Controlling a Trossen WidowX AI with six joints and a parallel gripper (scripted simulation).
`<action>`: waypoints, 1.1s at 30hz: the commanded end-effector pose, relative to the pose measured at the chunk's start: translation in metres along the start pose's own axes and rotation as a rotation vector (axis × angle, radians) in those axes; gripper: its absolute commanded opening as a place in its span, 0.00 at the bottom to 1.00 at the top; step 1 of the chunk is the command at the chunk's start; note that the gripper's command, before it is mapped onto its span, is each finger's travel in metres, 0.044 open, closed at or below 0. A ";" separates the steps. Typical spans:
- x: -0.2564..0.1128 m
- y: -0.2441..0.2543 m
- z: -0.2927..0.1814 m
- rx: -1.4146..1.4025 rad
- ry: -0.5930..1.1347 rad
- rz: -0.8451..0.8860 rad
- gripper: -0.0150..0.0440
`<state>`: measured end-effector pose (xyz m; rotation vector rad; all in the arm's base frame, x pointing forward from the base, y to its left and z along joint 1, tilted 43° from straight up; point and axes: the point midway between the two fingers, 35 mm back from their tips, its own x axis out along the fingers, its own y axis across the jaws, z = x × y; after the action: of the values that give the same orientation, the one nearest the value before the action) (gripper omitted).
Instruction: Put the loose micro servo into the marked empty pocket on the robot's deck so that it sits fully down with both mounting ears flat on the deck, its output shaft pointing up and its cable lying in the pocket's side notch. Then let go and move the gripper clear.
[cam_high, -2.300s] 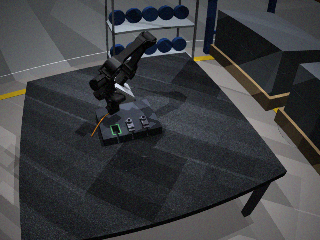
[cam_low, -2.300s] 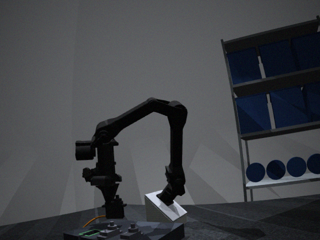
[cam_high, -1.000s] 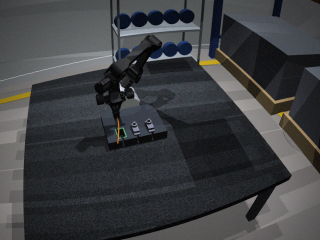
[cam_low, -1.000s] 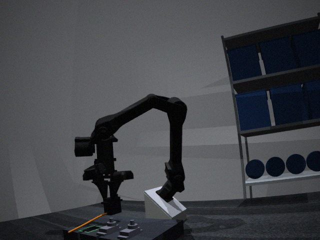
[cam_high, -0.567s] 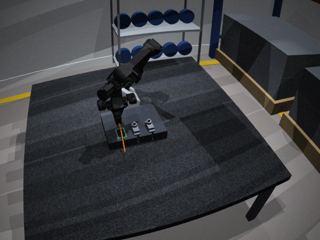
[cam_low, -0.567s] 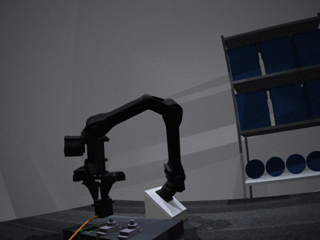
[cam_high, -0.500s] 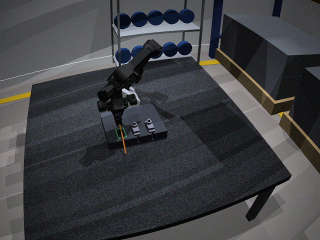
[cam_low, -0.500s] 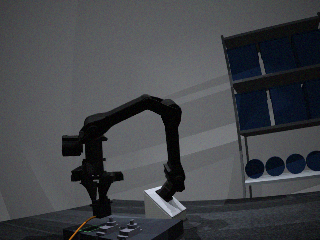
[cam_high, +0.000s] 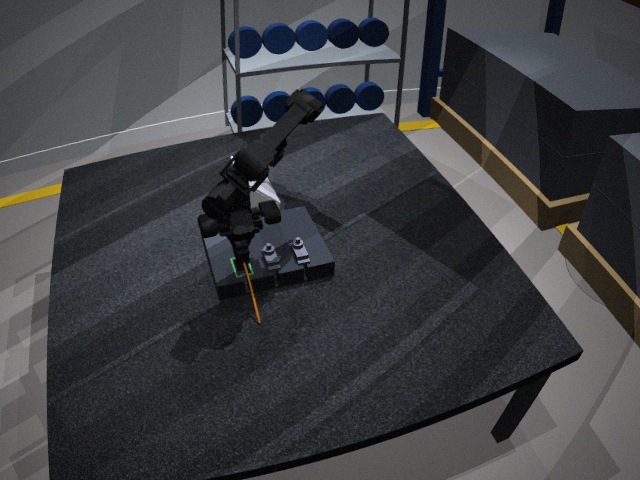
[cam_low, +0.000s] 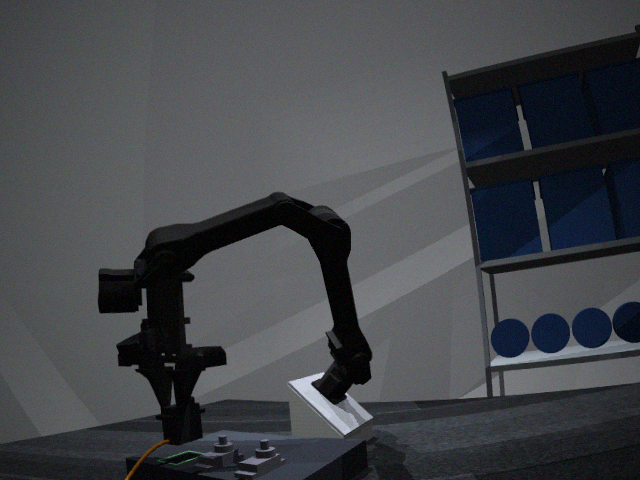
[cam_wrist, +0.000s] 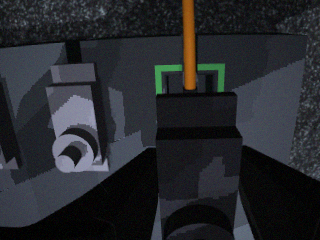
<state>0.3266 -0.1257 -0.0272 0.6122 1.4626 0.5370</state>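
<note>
The black micro servo (cam_low: 181, 426) (cam_wrist: 197, 160) is upright between the fingers of my gripper (cam_low: 175, 405) (cam_wrist: 196, 157), which is shut on it. Its round top boss faces up in the wrist view. It hangs a little above the deck (cam_high: 317, 245) (cam_low: 320, 449) (cam_wrist: 270, 65). The green-outlined pocket (cam_high: 233, 267) (cam_low: 178, 463) (cam_wrist: 212, 67) lies below; the servo body hides its near part in the wrist view. The orange cable (cam_high: 253, 297) (cam_low: 142, 459) (cam_wrist: 189, 45) crosses the outline's far side and runs out past the deck edge, covering most of the side notch.
Two light grey servos (cam_high: 269, 255) (cam_high: 299, 250) sit in the deck beside the marked pocket; the nearer one (cam_wrist: 75, 120) stands left of the held servo in the wrist view. The arm's white wedge base (cam_low: 356, 424) stands behind the deck. A shelf rack stands beyond the table.
</note>
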 end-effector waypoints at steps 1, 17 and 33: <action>-0.003 -0.002 0.004 0.011 -0.009 0.000 0.25; 0.017 -0.001 0.005 0.011 -0.010 0.001 0.25; 0.017 -0.003 0.005 0.010 -0.010 0.001 0.25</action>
<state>0.3322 -0.1143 -0.0415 0.6170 1.4623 0.5339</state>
